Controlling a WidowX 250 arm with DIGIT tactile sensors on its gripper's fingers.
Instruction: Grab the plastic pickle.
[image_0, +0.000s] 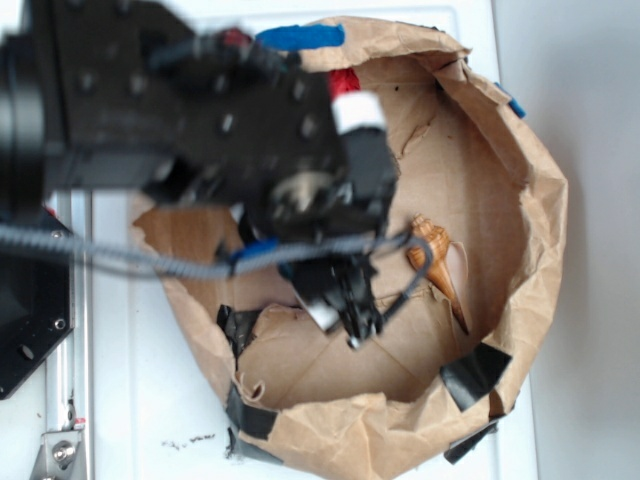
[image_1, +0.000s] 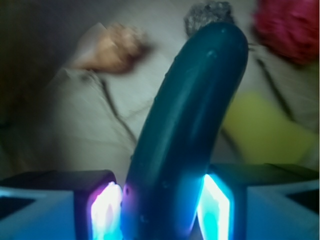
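The claw (image_1: 161, 207) already clamps the plastic pickle (image_1: 190, 125) between both pads, above the paper bag (image_0: 520, 200); apparently only lifting clear remains.

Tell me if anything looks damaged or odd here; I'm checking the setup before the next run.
The brown paper bag serving as the bin is crumpled, its rim torn and patched with black tape. Dark crumbs lie on the white surface outside it. The pickle sits between the claw's pads.
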